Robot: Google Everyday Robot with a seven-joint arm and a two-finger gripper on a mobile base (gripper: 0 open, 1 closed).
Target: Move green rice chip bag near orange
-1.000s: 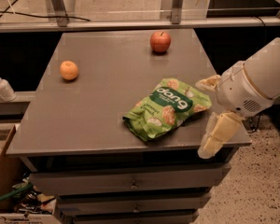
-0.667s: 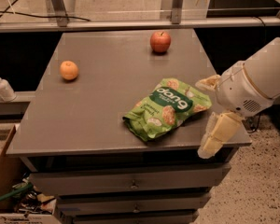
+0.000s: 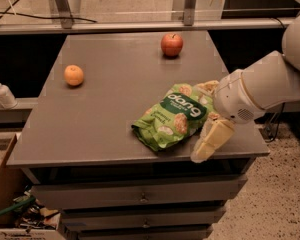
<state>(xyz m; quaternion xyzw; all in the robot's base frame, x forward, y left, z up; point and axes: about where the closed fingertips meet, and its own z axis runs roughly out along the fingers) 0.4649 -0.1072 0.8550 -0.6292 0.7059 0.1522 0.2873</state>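
The green rice chip bag lies flat on the grey table, near its front right edge. The orange sits at the table's left side, far from the bag. My gripper is at the bag's right end, low over the table's front right corner. It is open: one cream finger points down toward the front edge, the other shows behind the bag's far corner. The bag's right edge lies between them.
A red apple with a stem stands at the back of the table, right of centre. A soap dispenser stands on a ledge to the left. Drawers sit under the table, and a cardboard box is on the floor at the lower left.
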